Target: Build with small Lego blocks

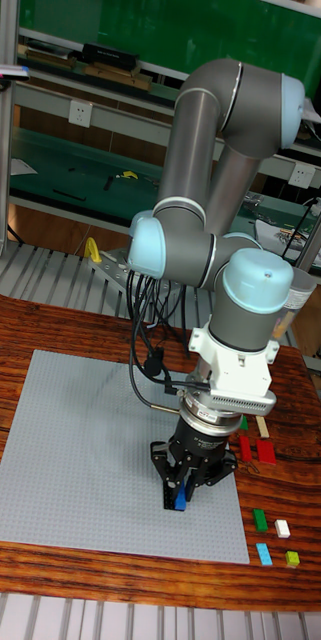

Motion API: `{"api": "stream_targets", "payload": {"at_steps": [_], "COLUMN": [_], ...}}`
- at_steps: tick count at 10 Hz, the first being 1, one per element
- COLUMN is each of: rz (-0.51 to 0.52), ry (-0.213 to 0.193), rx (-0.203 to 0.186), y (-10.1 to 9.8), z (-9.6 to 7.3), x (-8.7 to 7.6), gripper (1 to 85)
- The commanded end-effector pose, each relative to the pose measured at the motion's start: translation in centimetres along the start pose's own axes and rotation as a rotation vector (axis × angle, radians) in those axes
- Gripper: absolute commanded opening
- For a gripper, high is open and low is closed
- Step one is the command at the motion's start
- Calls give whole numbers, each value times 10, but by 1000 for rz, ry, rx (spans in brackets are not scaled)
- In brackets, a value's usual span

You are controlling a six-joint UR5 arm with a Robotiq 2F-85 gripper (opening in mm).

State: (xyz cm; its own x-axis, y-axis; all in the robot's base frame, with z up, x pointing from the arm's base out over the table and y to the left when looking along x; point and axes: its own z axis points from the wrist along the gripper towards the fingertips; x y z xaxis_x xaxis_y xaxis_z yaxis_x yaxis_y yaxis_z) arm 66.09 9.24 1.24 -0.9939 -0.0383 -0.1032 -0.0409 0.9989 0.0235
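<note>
Grey and studded, a large baseplate [90, 450] is being shown lying flat on a dark wooden table [40, 325] in the tall fixed view, the only view given. A robot arm [220, 170] with silver-grey links and pale blue joint caps is being seen reaching down from the upper right, its wrist pointing straight at the plate. The black gripper [179, 494] is being held low over the right part of the plate, near its front edge. Its two fingers are being kept close together around a small blue block [182, 496], which is being gripped between them; the block is being held flat, lengthwise along a black studded piece on the plate. A black cable [138, 340] is being seen looping down from the arm to the wrist on the left side.

Loose blocks are being shown on the bare wood to the right of the plate. Red blocks [263, 450] are lying just beside the gripper's right side, with a thin tan piece [263, 428] behind them. Nearer the table's front edge, a green block [260, 518], a white block [282, 528], a light blue block [265, 554] and a yellow-green block [293, 559] are lying apart from one another. Metal shelving with green mats is being seen behind the table.
</note>
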Motion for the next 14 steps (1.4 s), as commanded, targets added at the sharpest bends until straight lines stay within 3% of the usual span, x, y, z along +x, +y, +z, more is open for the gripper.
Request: {"api": "stream_targets", "payload": {"at_steps": [1, 2, 3, 11, 12, 14], "rz": [1, -28, -43, -69, -76, -69], "ry": [17, 9, 4, 10, 22, 36], "rx": [0, 11, -3, -18, -32, -20], "y": [2, -1, 2, 0, 0, -2], "z": [-12, -11, -10, -14, -19, -24], "x": [3, 1, -1, 2, 3, 4], "gripper": [217, 420, 530, 517, 497, 370]}}
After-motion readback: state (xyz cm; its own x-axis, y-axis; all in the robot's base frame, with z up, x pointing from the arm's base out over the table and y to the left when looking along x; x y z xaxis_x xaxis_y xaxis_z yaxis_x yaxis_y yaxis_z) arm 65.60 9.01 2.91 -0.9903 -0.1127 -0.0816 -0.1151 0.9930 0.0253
